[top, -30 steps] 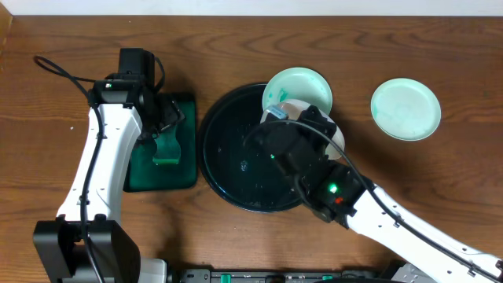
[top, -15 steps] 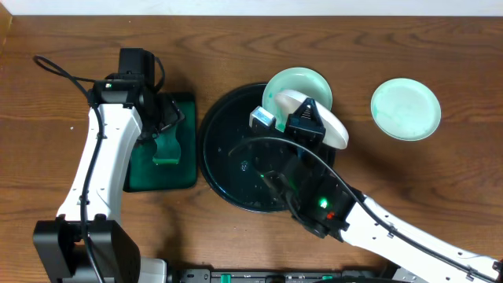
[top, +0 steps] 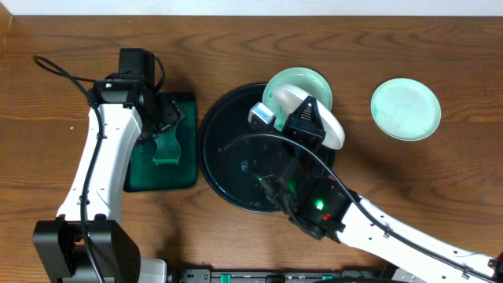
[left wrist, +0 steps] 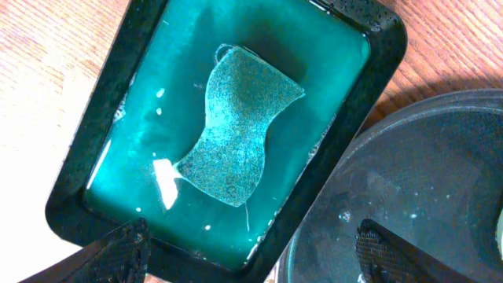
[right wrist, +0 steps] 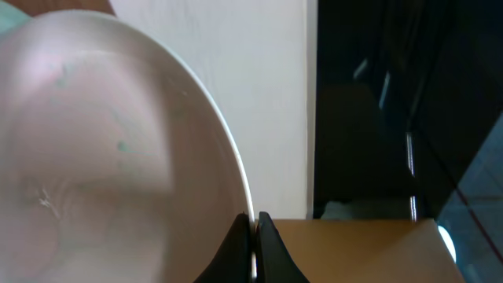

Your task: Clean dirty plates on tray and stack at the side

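Right hand (right wrist: 253,229) pinched shut on the rim of the held plate (right wrist: 118,157), fingers clamped either side of its edge. Held plate is tilted up on edge over the far right part of the black tray (top: 224,157); a few faint teal specks on its face. Second plate (top: 310,82) sits at the black tray's far right rim, partly behind the held plate. Third plate (top: 405,108) lies flat on the desk (top: 440,181), well right of the black tray. Left hand (left wrist: 255,248) spread wide, holding nothing, hovering over the green tray (left wrist: 102,134), where a sponge (left wrist: 236,134) lies in teal liquid. Green tray just left of the black tray.
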